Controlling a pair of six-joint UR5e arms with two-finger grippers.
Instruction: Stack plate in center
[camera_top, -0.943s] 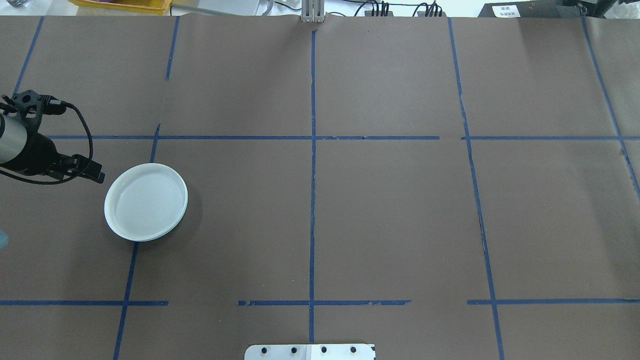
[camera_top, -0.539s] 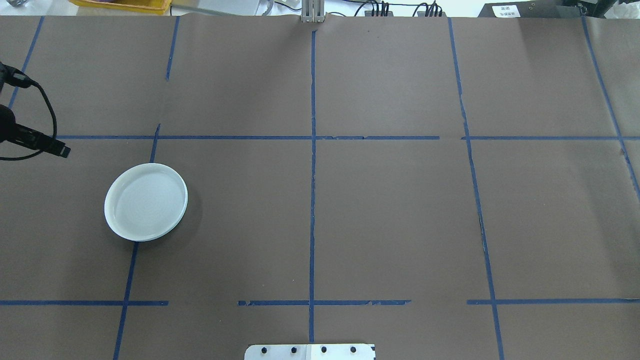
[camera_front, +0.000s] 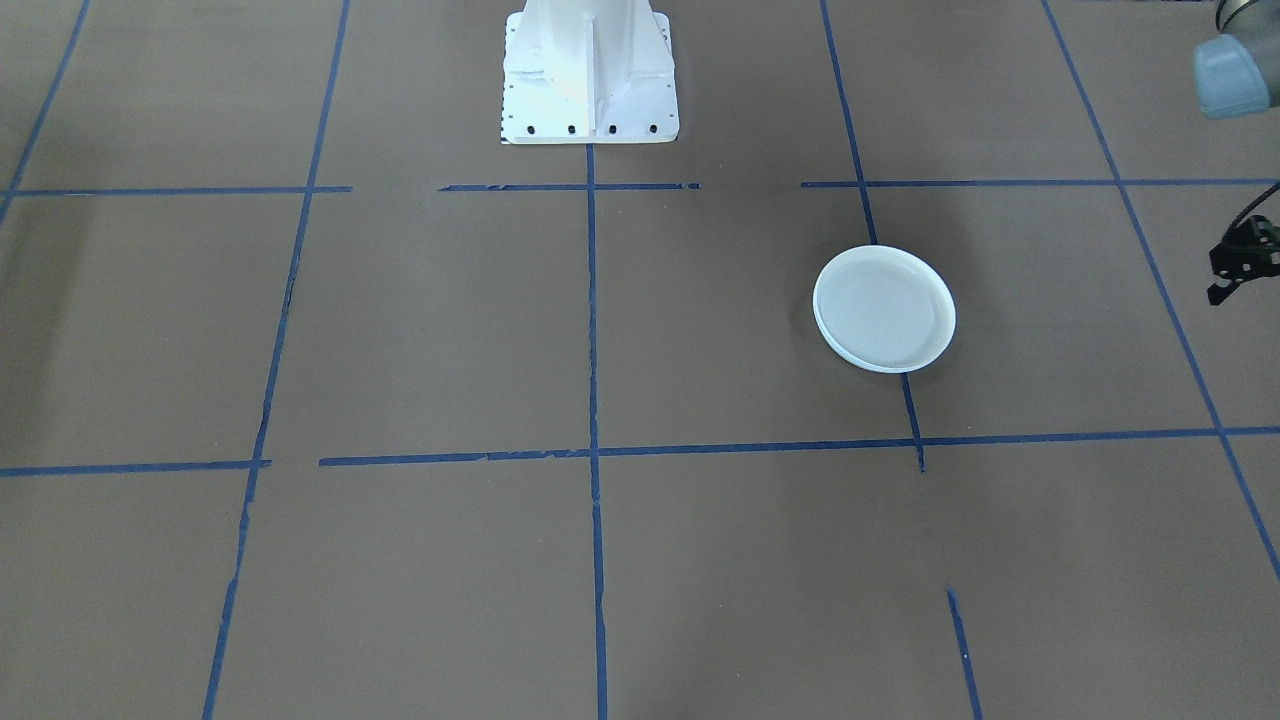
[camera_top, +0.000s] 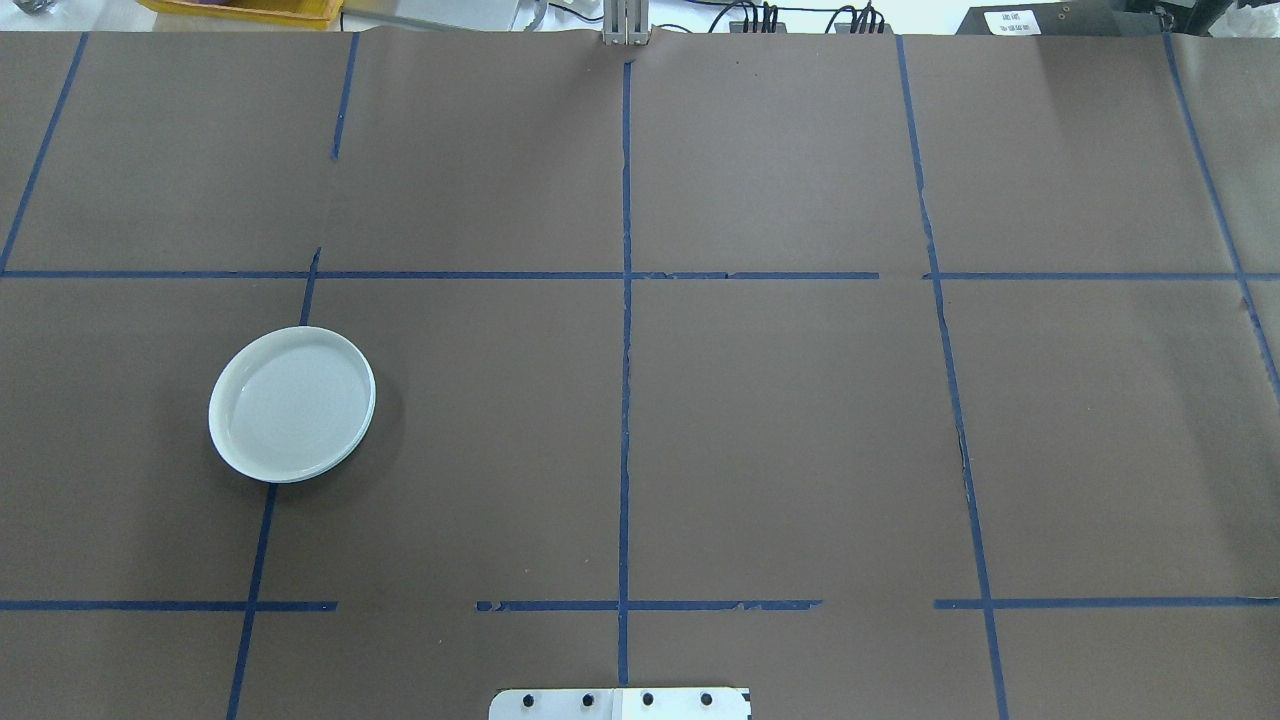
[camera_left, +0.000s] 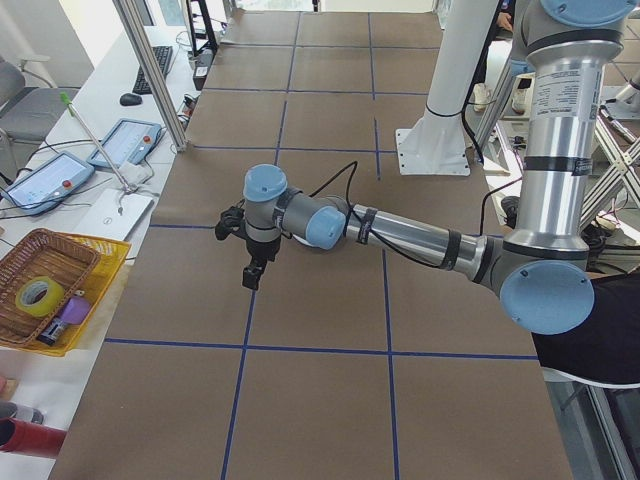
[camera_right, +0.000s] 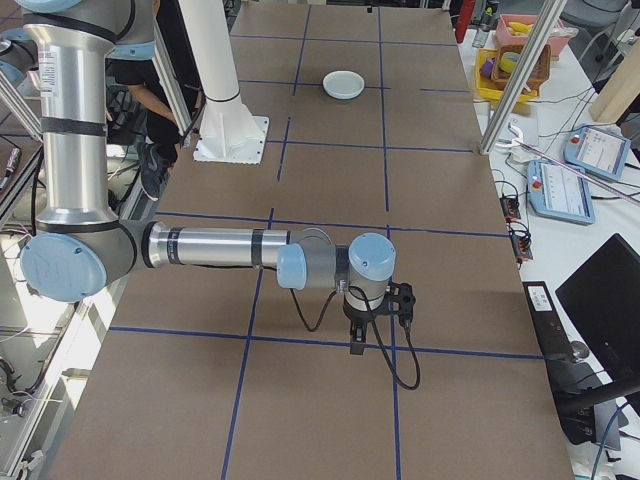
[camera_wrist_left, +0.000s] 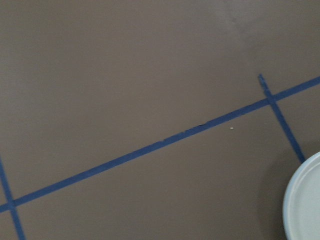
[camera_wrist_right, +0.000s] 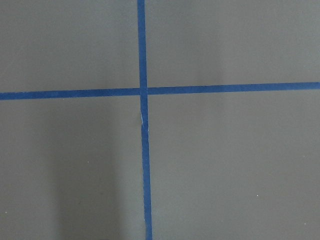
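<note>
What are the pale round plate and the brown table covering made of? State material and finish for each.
Pale-blue round shallow plate: probably glazed ceramic or melamine; the smooth surface with soft sheen on the raised rim leaves either open.
Brown table covering: looks like matte paper sheeting, with no glare and seams showing under the blue tape lines.

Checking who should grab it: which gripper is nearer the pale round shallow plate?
Left. The left gripper hangs just beside the pale round shallow plate; the right gripper is farther away, out over the table.
</note>
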